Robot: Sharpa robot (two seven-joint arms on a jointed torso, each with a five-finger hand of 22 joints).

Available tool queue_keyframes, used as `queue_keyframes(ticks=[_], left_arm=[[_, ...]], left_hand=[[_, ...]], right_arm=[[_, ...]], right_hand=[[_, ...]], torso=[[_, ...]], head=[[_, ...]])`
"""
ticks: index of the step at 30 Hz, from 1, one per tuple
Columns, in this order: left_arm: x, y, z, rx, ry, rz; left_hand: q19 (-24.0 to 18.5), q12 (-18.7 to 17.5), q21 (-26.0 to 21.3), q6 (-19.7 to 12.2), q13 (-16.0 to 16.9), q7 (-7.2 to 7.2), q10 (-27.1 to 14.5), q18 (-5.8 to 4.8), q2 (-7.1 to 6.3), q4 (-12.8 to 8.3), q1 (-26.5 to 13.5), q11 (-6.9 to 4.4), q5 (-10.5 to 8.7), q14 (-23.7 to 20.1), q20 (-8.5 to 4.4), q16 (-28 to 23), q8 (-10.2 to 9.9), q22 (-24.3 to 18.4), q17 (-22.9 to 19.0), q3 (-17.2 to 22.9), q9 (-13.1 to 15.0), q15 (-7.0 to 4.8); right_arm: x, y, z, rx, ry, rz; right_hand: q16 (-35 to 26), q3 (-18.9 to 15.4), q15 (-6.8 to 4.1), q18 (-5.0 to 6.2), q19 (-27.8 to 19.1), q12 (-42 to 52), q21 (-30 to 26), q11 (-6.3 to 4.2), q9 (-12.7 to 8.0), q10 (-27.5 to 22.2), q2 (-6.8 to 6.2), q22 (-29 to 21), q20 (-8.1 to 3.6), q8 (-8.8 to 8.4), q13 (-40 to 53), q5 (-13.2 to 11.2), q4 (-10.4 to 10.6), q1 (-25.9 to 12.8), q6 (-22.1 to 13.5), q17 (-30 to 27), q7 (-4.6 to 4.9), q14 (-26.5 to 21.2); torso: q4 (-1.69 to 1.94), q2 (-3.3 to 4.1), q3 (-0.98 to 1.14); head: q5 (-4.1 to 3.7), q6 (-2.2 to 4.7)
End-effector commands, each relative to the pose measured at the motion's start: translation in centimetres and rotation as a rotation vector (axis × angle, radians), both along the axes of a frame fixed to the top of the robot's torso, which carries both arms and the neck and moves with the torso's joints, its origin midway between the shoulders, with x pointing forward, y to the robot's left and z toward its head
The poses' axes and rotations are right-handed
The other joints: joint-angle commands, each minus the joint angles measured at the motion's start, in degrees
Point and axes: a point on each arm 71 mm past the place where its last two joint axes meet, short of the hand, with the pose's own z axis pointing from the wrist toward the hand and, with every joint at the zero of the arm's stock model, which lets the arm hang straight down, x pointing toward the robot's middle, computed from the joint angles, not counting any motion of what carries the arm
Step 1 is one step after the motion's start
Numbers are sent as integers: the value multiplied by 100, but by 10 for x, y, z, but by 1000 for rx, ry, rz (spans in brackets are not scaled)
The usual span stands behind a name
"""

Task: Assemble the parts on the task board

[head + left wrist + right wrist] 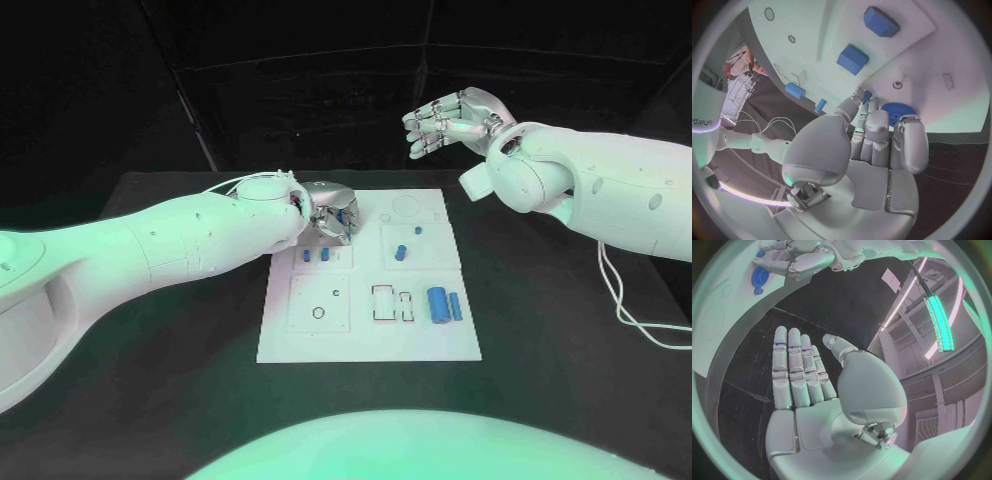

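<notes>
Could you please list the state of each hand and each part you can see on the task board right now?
left hand: down over the board's far left corner, fingertips at the blue gear; whether it grips it cannot be told.
right hand: raised above the table, fingers close together, holding nothing.
task board: flat on the table.
two blue cylinders: lying side by side on the board.

black table (130,380) under the white task board (368,345)

The left robot hand (329,212) hangs with fingers curled downward, while the right robot hand (456,122) is raised, fingers close together.
</notes>
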Motion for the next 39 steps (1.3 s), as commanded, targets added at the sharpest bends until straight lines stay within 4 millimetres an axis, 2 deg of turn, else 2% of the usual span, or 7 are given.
queue_keyframes(ticks=[1,22,30,39], left_arm=[[0,1,-4,24,18,2],[1,7,-6,17,1,24],[-2,11,0,-46,-34,18],[-3,12,19,-131,-59,27]], left_hand=[[167,-43,33,60,-15,3,34,-64,63,-1,1,5,-1,52,37,50,-29,61,13,52,-10,3],[246,-94,264,452,-117,-2,451,-114,323,-62,235,-49,0,135,21,173,-16,326,5,449,-86,-32],[261,-111,307,537,-134,-14,534,-125,319,-61,245,-65,0,145,11,186,-11,376,-10,511,-98,-45],[264,-123,317,547,-141,-10,548,-127,305,-64,248,-63,-1,147,8,188,-19,387,-16,527,-105,-46]], right_arm=[[0,1,2,5,-12,7],[0,1,2,5,-12,8],[0,0,2,5,-13,6],[1,-2,2,4,-13,2]], right_hand=[[-26,13,17,30,29,-24,-12,11,5,8,12,-5,4,36,-8,30,31,22,-26,6,3,17],[-26,13,17,30,29,-24,-12,11,5,8,12,-5,4,36,-8,30,31,22,-26,6,3,17],[-26,11,16,29,36,-23,-19,11,6,12,12,-4,3,39,-8,31,36,22,-22,8,3,22],[-26,11,16,29,36,-23,-19,11,6,12,12,-4,3,39,-8,31,36,22,-22,8,3,22]], torso=[[8,-2,1],[19,-5,-4],[21,-9,-2],[24,-11,-4]], head=[[-8,-11],[-29,-36],[-20,-21],[6,5]])
